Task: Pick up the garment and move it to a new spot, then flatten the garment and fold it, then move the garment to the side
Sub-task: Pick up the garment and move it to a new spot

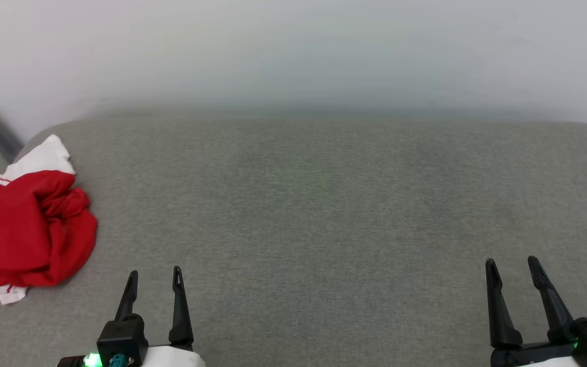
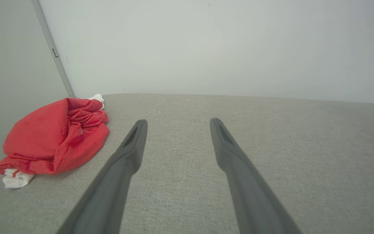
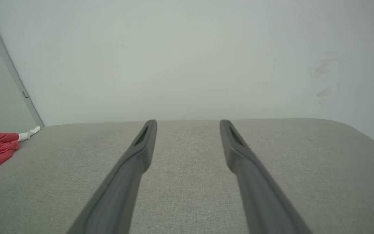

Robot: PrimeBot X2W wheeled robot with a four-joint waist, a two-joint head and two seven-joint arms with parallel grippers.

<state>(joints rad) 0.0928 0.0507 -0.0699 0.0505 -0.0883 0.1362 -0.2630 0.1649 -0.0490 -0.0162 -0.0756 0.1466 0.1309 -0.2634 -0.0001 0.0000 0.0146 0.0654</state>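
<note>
A: The left gripper (image 1: 155, 271) is sitting closest, jaws standing well apart and gripping nothing. The right gripper (image 1: 511, 260) is doing the same: wide open, empty.

B: And the shirt (image 1: 28, 224)?

A: It is lying crumpled in a heap to the left of the left jaws and a little ahead of their tips, well apart from the right jaws. It is resting at the left edge of the cushion (image 1: 324, 204), with white cloth showing at its far and near ends.

B: So what should I be worrying about?

A: The edge, mostly. If the left jaws are sweeping in low from the right, I judge they are risking shoving the heap off that side rather than closing on it.

B: And if they are closing on it?

A: They may be pinching only a top fold or a sleeve. Then the rest is trailing, twisting and landing as bunched as it is now, making the flattening harder.

B: Anything else?

A: The tips could be digging into the cushion cover and catching it along with the cloth. Coming down from above onto the thick red middle is looking safer to me.
</note>
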